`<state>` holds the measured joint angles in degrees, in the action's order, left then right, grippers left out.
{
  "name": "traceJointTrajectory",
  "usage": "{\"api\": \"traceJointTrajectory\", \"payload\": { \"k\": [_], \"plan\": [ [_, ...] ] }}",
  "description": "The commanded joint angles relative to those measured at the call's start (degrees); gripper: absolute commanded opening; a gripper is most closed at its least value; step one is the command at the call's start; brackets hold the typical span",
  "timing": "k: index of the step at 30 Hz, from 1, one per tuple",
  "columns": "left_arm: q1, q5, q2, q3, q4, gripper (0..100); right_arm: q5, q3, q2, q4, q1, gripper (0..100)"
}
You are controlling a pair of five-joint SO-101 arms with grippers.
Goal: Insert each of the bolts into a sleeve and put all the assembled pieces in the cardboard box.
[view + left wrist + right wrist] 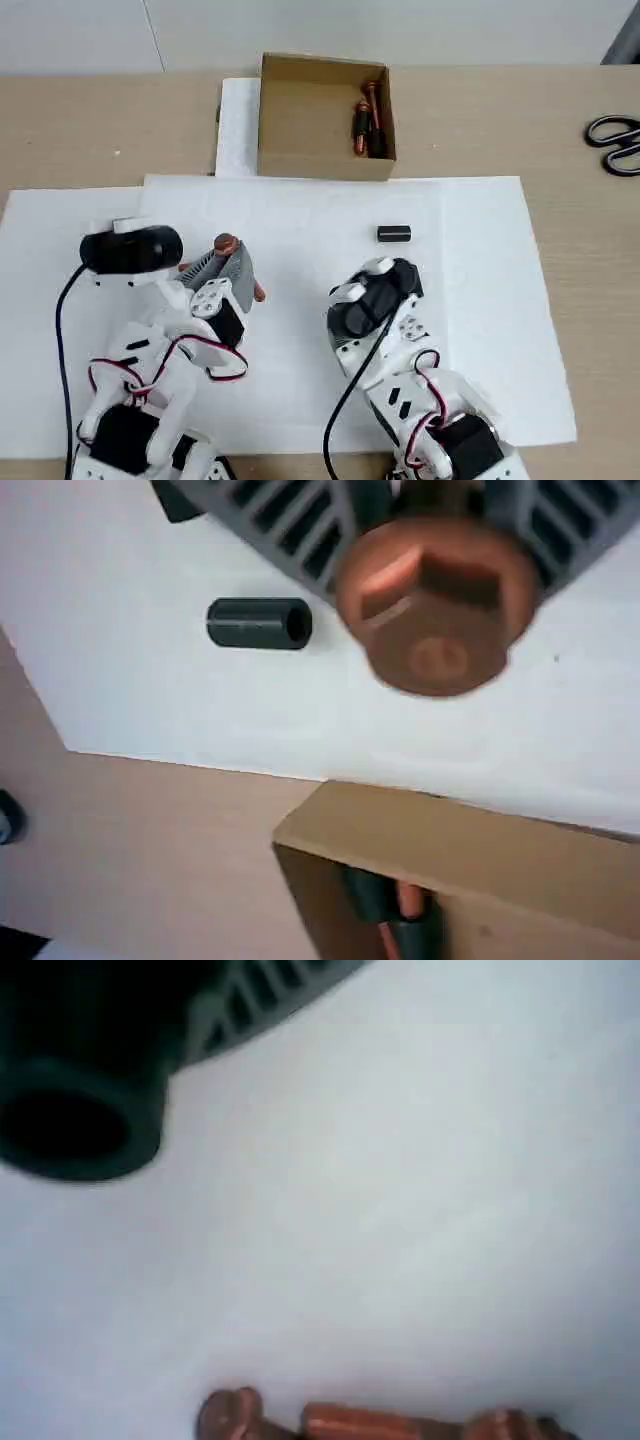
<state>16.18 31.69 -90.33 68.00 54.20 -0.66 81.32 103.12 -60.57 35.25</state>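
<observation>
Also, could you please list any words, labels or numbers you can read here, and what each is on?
None can be read: no print shows on the box, paper, loose sleeve, held sleeve, bolt or scissors.

Lab bench (pixel 100 120), paper sheet (pixel 480 300), scissors (pixel 615 143)

A black sleeve (pixel 78 1110) looms large and blurred in one corner of the frame, its open bore turned toward the camera. A grey ribbed jaw runs along the frame's edge and meets the sleeve's side. White paper (pixel 400 1210) spreads across the middle. Along the opposite edge a copper-coloured bolt (pixel 380 1424) lies lengthwise, partly cut off by the frame.
</observation>
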Motion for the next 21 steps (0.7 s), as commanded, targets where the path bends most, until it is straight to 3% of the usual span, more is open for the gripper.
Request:
{"api": "traceJointTrajectory", "payload": {
  "k": [1, 6, 21],
  "plan": [
    [2.6, 1.7, -4.7, 0.7, -1.8, 1, -2.3, 0.4, 0.7, 1.5, 1.7, 0.3],
    [8.1, 6.9, -10.6, 3.3, -3.1, 1, -5.9, 1.1, 0.7, 1.5, 2.0, 0.3],
    [8.4, 5.3, -13.7, 10.7, -11.8, 1, -5.9, 0.9, 0.7, 5.6, 6.9, 0.3]
  ]
}}
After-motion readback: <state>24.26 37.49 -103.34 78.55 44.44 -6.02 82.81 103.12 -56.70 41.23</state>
